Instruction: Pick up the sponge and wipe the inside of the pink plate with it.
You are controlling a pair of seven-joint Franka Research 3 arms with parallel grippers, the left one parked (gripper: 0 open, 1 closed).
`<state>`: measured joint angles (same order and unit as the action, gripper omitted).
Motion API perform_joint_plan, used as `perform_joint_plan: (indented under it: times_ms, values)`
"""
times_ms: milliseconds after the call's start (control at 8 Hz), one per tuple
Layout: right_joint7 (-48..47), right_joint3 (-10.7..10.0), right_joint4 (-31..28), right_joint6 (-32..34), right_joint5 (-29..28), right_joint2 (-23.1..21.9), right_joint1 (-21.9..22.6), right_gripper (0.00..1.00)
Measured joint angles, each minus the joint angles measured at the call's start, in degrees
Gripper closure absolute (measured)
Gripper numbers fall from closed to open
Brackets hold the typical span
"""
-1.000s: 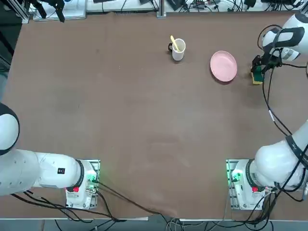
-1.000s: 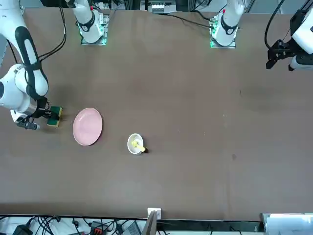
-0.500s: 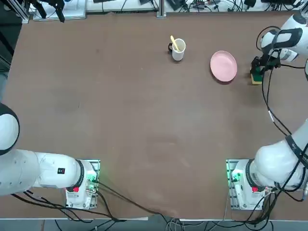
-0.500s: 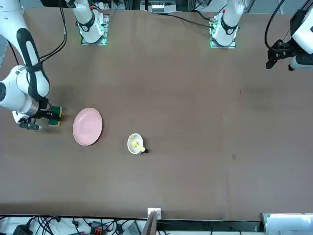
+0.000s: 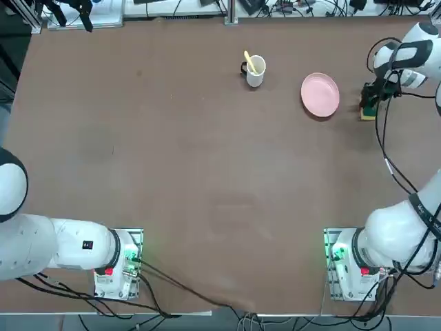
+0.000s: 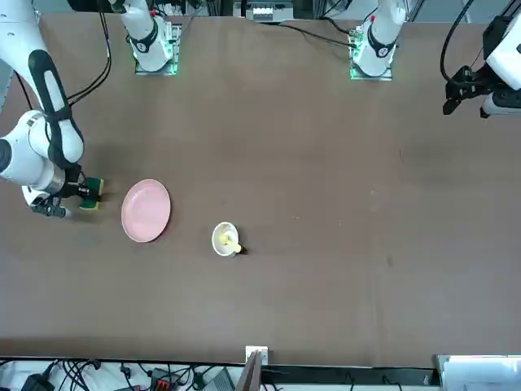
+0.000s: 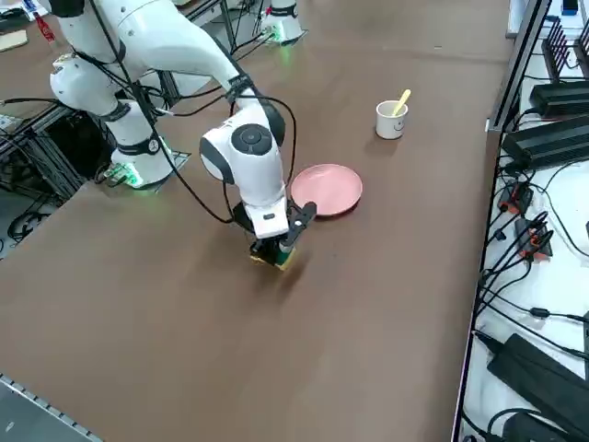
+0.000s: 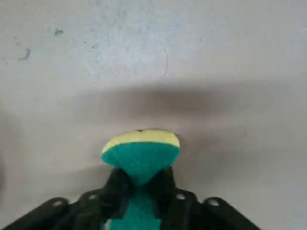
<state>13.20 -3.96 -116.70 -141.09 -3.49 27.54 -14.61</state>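
Right gripper point(image 5: 370, 103) low at far right of table point(image 5: 193, 172), roughly 3 o'clock from pink plate point(image 5: 320, 94) in overhead view, near it but apart. Jaws narrow, pinched onto sponge point(image 5: 368, 110); wrist view shows sponge point(image 8: 140, 153) squeezed to a wedge between the black fingers point(image 8: 113, 189), green scouring face toward camera, yellow base at the far edge. Shadow band on the tabletop just past the sponge in that view; whether sponge rests on the surface or sits just above it cannot be told. From across the table: gripper point(image 6: 69, 195) at about 9 o'clock of plate point(image 6: 146, 210), sponge point(image 6: 90, 193) between gripper body and plate rim, a strip of bare table separating sponge from plate. Raised side view: gripper point(image 7: 278, 247) pointing down, white wrist housing above it, sponge point(image 7: 278, 257) showing yellow at the fingertips, plate point(image 7: 326, 189) just beyond, flat and bare inside. White mug point(image 5: 255, 72) with yellow utensil point(image 5: 250, 62) leaning in it, at about 9 o'clock of plate overhead, well apart from it; dark handle on its left side there. Same mug point(image 7: 391, 119) toward far edge in side view, utensil tilted out of rim. Black cable point(image 5: 383, 138) looping from wrist back along the arm toward its base.
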Motion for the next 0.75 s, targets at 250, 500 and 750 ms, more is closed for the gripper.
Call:
perform_joint_plan:
  times_ms: [250,500,750]
  values:
    - [0.0,0.04,1.32,1.88,0.0,-2.29,0.18,0.84]
    - [-0.56,0.9,3.16,9.0,-0.97,-6.55,0.52,0.9]
    - [-8.96,5.36,5.3,14.01,-3.87,-8.55,0.73,0.9]
